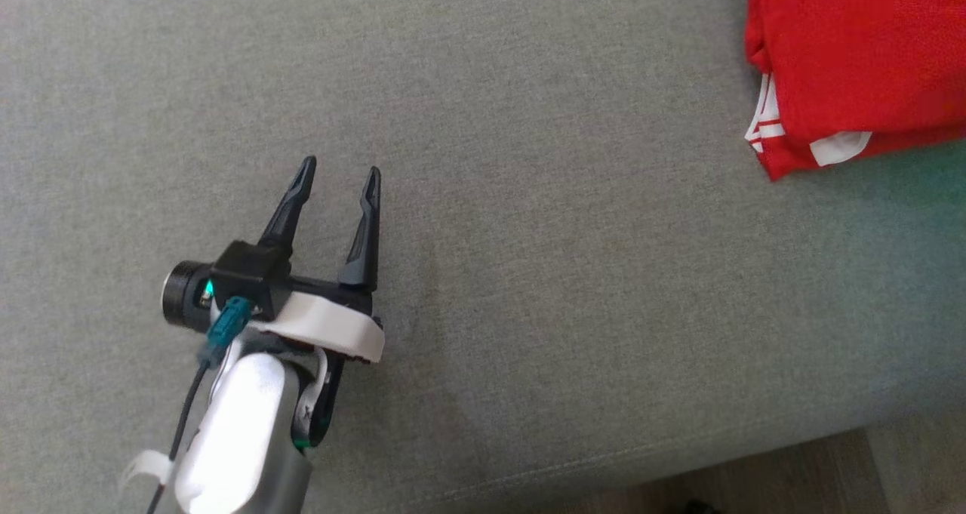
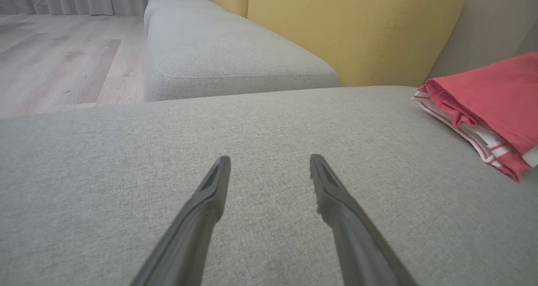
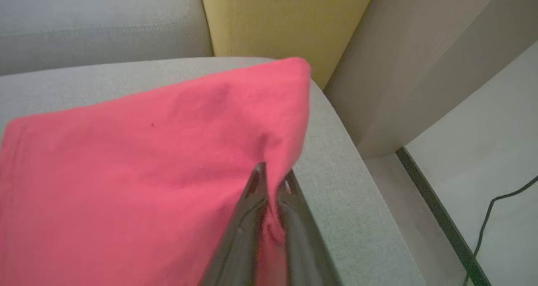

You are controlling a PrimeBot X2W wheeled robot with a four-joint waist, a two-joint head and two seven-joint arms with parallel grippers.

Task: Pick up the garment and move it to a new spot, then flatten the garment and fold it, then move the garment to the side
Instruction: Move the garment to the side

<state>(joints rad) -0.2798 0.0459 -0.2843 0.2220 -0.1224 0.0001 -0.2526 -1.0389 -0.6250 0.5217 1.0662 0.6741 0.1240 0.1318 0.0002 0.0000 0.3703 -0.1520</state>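
Note:
The garment (image 1: 860,53) is a red shirt with white striped trim, folded into a pad at the far right of the grey sofa seat (image 1: 528,197). The left wrist view has the garment (image 2: 491,105) at its right edge, with stacked layers showing. My left gripper (image 1: 339,174) hovers open over bare cushion at the lower left, far from the cloth, its fingers (image 2: 210,202) spread with nothing between them. My right gripper (image 3: 273,181) is shut on the garment (image 3: 147,172), pinching a fold of red fabric near the seat's right edge.
Yellow back cushions (image 2: 336,30) stand behind the seat, and a second grey seat (image 2: 218,55) extends beyond. Wooden floor (image 2: 54,55) lies past it. The sofa's front edge (image 1: 679,453) runs along the bottom right. A dark cable (image 3: 500,219) hangs against the white wall beside the sofa.

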